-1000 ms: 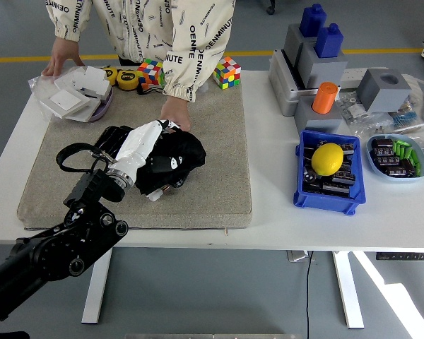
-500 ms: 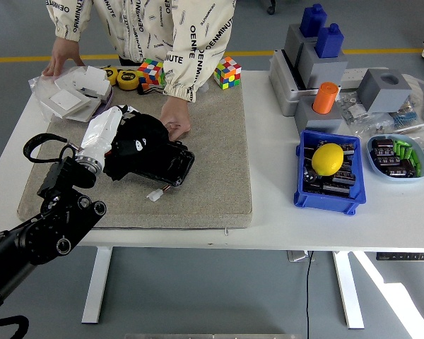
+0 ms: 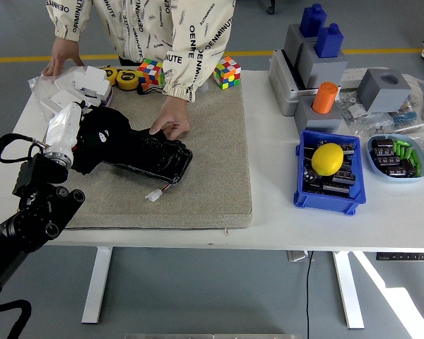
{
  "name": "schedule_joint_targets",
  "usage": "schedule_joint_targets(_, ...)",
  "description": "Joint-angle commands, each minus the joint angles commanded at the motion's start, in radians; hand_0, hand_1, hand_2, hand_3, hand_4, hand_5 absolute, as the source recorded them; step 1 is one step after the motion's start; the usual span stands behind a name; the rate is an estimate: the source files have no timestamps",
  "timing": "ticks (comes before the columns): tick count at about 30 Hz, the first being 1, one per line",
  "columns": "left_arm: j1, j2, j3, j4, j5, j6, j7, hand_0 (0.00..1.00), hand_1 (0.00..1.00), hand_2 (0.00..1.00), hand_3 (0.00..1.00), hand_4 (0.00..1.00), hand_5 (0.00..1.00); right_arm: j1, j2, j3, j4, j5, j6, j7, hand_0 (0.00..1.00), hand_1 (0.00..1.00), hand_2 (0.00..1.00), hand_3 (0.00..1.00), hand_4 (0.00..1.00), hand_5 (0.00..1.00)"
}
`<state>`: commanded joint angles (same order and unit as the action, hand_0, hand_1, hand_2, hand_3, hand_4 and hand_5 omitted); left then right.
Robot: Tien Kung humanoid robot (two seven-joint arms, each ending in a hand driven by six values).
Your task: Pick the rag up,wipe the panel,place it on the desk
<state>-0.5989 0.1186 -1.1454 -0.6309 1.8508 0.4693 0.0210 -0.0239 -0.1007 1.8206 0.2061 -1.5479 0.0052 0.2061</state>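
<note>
The black rag [image 3: 97, 138] is bunched in the grasp of the robot's left hand [image 3: 71, 131], pressed on the left end of the black panel [image 3: 152, 154]; the panel lies on the grey mat [image 3: 205, 176] covering the white table [image 3: 283, 212]; a person's hand [image 3: 171, 121] steadies the panel's far edge; their other hand [image 3: 62, 56] rests by white packets [image 3: 81, 85].

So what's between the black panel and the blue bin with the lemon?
In the head view, bare grey mat, then bare white table, separate the black panel from the blue bin.
</note>
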Motion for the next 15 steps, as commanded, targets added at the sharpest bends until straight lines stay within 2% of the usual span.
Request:
schedule_joint_targets(4,-0.006,-0.002,-0.020,0.018,0.019,0.013,0.006,0.229,0.334,0.390,0.563,0.709,0.002,0.001,0.000,0.000,0.000,0.001,0.000,0.000,0.538,0.561,0.493,0.522,0.883,0.358)
schedule_joint_targets(10,-0.002,0.002,-0.009,0.015,0.019,0.010,0.012,0.227,0.331,0.390,0.563,0.710,0.002,0.002,0.000,-0.003,0.001,0.002,0.000,0.000,0.538,0.559,0.493,0.522,0.883,0.359)
schedule_joint_targets(15,0.014,0.016,0.050,-0.046,-0.010,-0.002,0.030,0.226,0.328,0.388,0.563,0.710,0.002,0.000,-0.001,-0.004,0.000,0.000,0.001,0.001,0.540,0.560,0.493,0.520,0.883,0.359)
